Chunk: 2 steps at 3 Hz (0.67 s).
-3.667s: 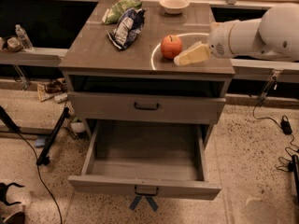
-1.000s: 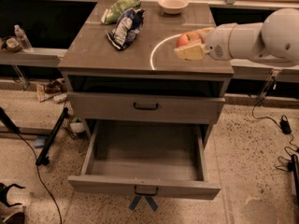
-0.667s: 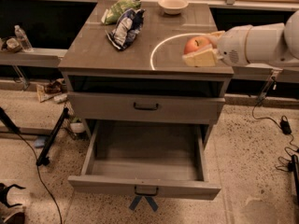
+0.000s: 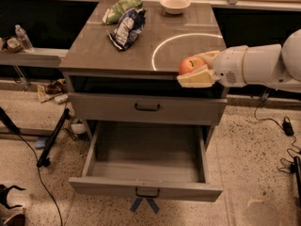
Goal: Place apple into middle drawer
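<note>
Camera view, as I see it from the remote station: the white arm reaches in from the right edge, and its cream two-finger gripper [image 4: 192, 69] sits at the front right edge of the grey-brown wooden worktop [image 4: 94, 48]. The jaws are closed around the round red-orange apple [image 4: 189, 64], one cream finger lying under and in front of the fruit and the other behind it. The apple is thus held at the worktop's front edge, just above the flat grey drawer front with a dark handle [image 4: 147, 108]; I cannot tell whether it touches the surface. Below that closed front, the wide, shallow grey-brown wooden middle drawer [image 4: 148, 150] stands pulled out toward me, its inner floor and side walls bare and its small dark handle at front centre. The apple is well above this drawer and toward its right side, not inside it. A thin white ring [image 4: 157, 49] is marked on the right half of the worktop, and the apple is clear of its line. Toward the back left of the worktop lies a crumpled blue-and-white chip bag [image 4: 126, 27], with a green bag [image 4: 120, 7] touching it from behind. A small cream bowl [image 4: 175, 4] stands at the back, well apart from the gripper. A clear water bottle [image 4: 22, 37] rests on a ledge at far left.
</note>
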Each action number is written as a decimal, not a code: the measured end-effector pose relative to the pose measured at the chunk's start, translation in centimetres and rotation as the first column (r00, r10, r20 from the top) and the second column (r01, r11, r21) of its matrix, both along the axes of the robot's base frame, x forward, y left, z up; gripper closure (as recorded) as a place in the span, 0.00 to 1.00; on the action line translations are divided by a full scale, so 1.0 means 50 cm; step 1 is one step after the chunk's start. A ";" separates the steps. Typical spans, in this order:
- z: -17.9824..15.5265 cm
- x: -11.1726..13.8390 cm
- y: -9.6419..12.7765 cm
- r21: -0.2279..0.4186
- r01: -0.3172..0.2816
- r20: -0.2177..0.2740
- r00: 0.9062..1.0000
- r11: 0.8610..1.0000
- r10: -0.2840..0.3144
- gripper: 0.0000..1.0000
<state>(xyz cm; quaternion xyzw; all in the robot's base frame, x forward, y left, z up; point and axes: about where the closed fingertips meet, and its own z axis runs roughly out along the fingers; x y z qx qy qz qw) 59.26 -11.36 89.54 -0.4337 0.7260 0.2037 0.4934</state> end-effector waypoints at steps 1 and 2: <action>-0.035 -0.016 0.021 0.044 0.000 -0.023 1.000 0.999 0.001 1.00; -0.115 -0.053 0.054 0.097 0.032 -0.074 0.997 0.995 -0.025 1.00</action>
